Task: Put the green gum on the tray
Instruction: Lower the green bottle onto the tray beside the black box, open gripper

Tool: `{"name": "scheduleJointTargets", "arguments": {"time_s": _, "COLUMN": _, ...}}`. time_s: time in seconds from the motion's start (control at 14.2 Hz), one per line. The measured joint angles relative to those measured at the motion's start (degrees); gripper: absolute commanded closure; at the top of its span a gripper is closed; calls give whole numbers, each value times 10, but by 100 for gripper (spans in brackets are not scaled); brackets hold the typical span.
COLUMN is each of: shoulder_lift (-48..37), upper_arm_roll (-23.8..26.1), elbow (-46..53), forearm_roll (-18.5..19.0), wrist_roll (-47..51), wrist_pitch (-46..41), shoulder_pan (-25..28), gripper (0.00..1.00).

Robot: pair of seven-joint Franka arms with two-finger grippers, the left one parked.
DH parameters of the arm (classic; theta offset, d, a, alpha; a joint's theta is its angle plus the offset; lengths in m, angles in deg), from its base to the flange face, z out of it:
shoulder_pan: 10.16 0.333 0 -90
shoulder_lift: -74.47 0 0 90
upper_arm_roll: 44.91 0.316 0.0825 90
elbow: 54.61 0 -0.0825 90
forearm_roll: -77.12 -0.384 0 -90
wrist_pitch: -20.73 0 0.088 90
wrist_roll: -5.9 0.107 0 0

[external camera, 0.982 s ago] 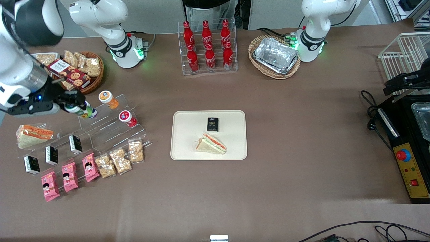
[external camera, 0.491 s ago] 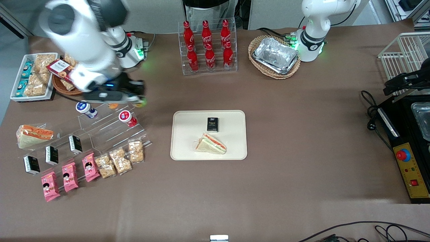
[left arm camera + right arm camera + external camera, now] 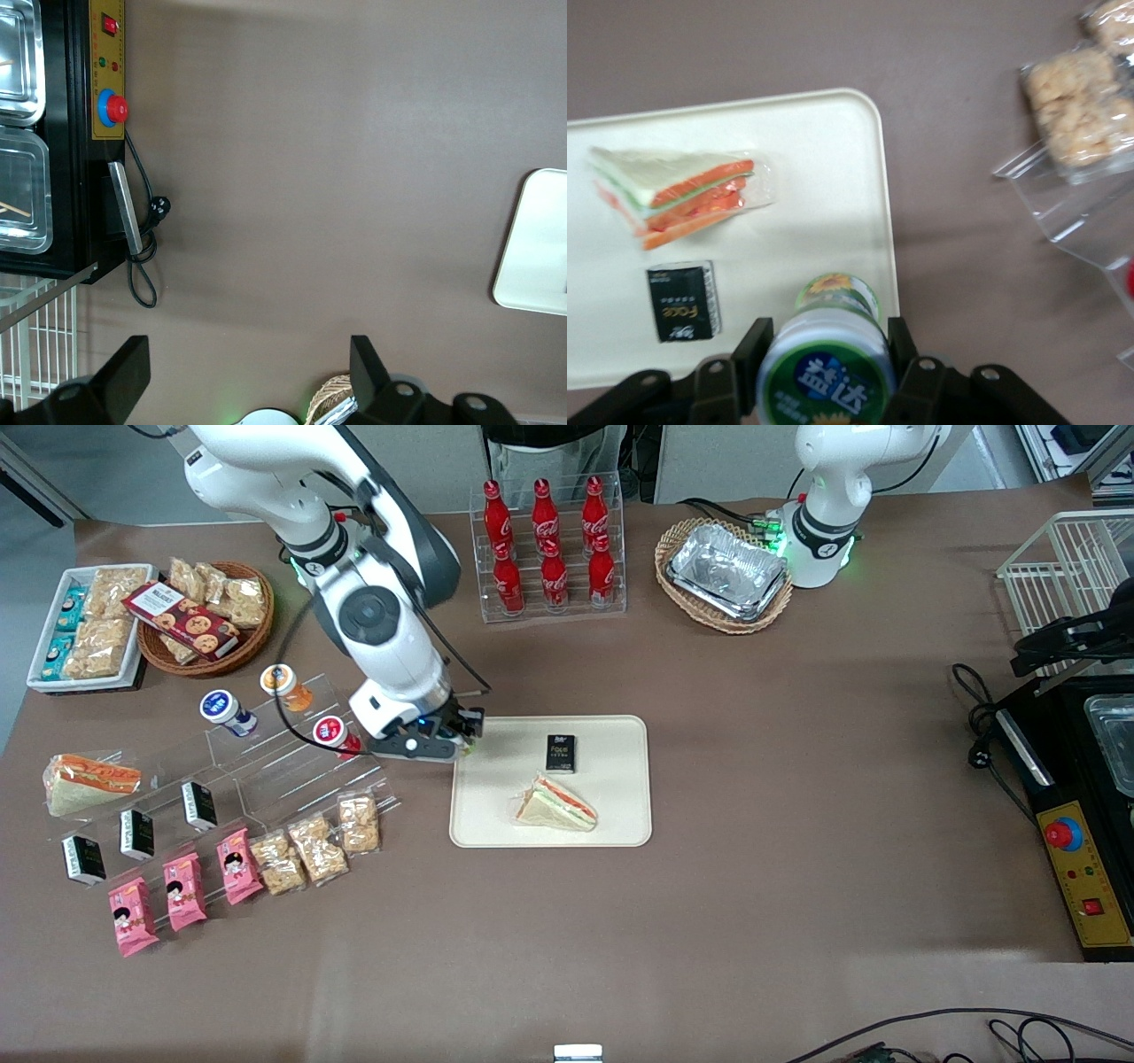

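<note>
The pick-up looks done: the tool (image 3: 461, 737) is clamped on the green gum (image 3: 826, 359), held above the edge of the tray (image 3: 611, 828) nearest the working arm. Lowering and release remain. On the tray a black packet (image 3: 561, 752) and a sandwich (image 3: 556, 803) lie farther in, leaving bare space beneath the jar.

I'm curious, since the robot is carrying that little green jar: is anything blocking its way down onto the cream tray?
Nothing visible. The gripper holds the green gum above the tray edge; bare tray lies below, apart from the sandwich and black packet.
</note>
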Motion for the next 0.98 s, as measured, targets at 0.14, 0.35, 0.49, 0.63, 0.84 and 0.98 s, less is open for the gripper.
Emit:
{"name": "scheduleJointTargets", "arguments": {"time_s": 0.14, "shoulder_lift": 27, "upper_arm_roll": 0, "elbow": -27, "forearm_roll": 0, "wrist_roll": 20, "wrist_pitch": 61, "shoulder_pan": 13, "gripper": 80}}
{"name": "scheduleJointTargets", "arguments": {"time_s": 0.35, "shoulder_lift": 71, "upper_arm_roll": -1, "elbow": -44, "forearm_roll": 0, "wrist_roll": 42, "wrist_pitch": 118, "shoulder_pan": 38, "gripper": 80}}
{"name": "scheduleJointTargets", "arguments": {"time_s": 0.49, "shoulder_lift": 99, "upper_arm_roll": -1, "elbow": -45, "forearm_roll": 0, "wrist_roll": 55, "wrist_pitch": 148, "shoulder_pan": 44, "gripper": 80}}
{"name": "scheduleJointTargets", "arguments": {"time_s": 0.63, "shoulder_lift": 117, "upper_arm_roll": -2, "elbow": -45, "forearm_roll": 0, "wrist_roll": 70, "wrist_pitch": 170, "shoulder_pan": 50, "gripper": 73}}
{"name": "scheduleJointTargets", "arguments": {"time_s": 0.84, "shoulder_lift": 125, "upper_arm_roll": -3, "elbow": -44, "forearm_roll": 0, "wrist_roll": 80, "wrist_pitch": 182, "shoulder_pan": 54, "gripper": 10}}
{"name": "scheduleJointTargets", "arguments": {"time_s": 0.98, "shoulder_lift": 125, "upper_arm_roll": -4, "elbow": -44, "forearm_roll": 0, "wrist_roll": 85, "wrist_pitch": 183, "shoulder_pan": 54, "gripper": 2}}
